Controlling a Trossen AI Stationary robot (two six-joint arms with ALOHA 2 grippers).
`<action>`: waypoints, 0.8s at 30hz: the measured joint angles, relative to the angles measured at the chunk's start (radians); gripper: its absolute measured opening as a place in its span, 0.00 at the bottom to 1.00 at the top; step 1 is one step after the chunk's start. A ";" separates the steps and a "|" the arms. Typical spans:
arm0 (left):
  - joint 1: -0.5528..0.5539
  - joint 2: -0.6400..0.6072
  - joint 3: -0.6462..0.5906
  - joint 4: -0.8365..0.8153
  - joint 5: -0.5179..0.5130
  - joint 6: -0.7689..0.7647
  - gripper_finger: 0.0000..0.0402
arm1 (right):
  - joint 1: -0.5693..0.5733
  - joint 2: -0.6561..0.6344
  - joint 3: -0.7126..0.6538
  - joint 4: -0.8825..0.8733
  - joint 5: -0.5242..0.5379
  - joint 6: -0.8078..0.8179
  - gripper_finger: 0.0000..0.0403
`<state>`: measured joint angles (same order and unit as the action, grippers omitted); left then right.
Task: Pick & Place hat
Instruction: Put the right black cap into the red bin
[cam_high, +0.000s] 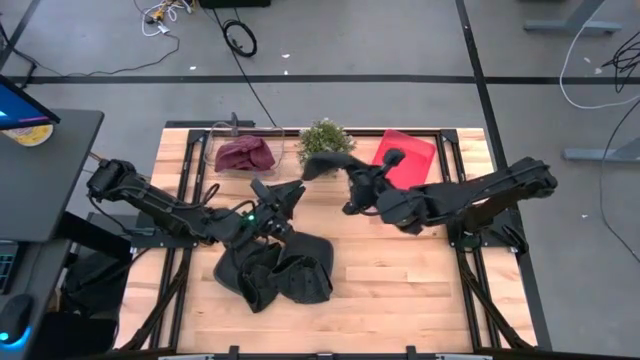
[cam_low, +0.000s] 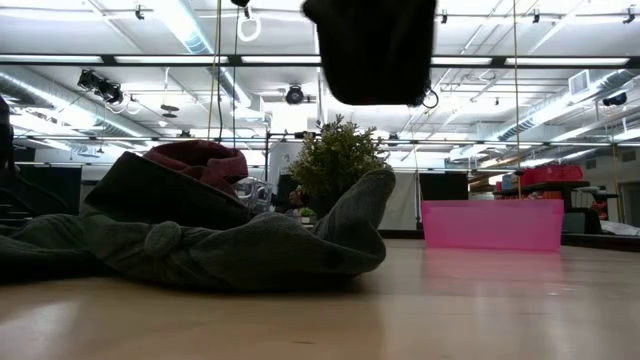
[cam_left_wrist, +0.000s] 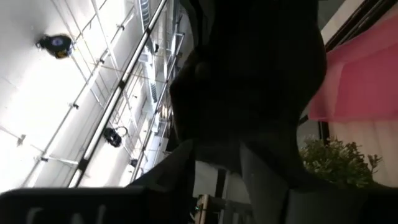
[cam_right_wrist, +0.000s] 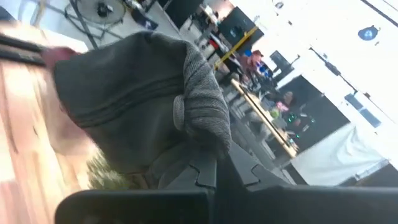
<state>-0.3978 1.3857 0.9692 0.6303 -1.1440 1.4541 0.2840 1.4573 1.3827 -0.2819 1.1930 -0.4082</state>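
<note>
1. Right gripper is clenched on a dark grey knit hat; we see the ribbed, soft fabric bunched between its fingers in the right wrist view.
2. We see that hat hanging clear of the table, just beside the plant on its near side; in the low view it shows as a dark, rounded mass above the plant.
3. Left gripper sits near the plant, toward the table's middle, at the far edge of the pile; its fingers are slightly apart.
4. We see the pile as crumpled dark knit hats, lumpy and folded, lying on the pale wooden planks well in front of the plant.
5. Left of the plant lies a maroon hat, soft and creased, in a clear bin with thin see-through walls.
6. Right of the plant stands a pink bin, rectangular, smooth and slightly translucent, with straight walls in the low view.
7. We see the plant as small and bushy, with fine green leaves.
</note>
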 joint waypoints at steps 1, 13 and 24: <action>-0.003 0.000 0.000 0.001 -0.013 -0.007 0.35 | 0.000 -0.021 0.000 -0.058 0.003 0.032 0.00; -0.006 0.000 0.000 0.000 -0.049 -0.038 0.44 | -0.010 -0.274 -0.264 -0.386 0.021 0.419 0.00; -0.006 0.000 0.000 0.000 -0.045 -0.038 0.44 | -0.170 -0.488 -0.577 -0.310 -0.021 0.482 0.00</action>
<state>-0.4034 1.3861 0.9695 0.6303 -1.1892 1.4159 0.1137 0.9695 0.8055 -0.5921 1.1716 0.0739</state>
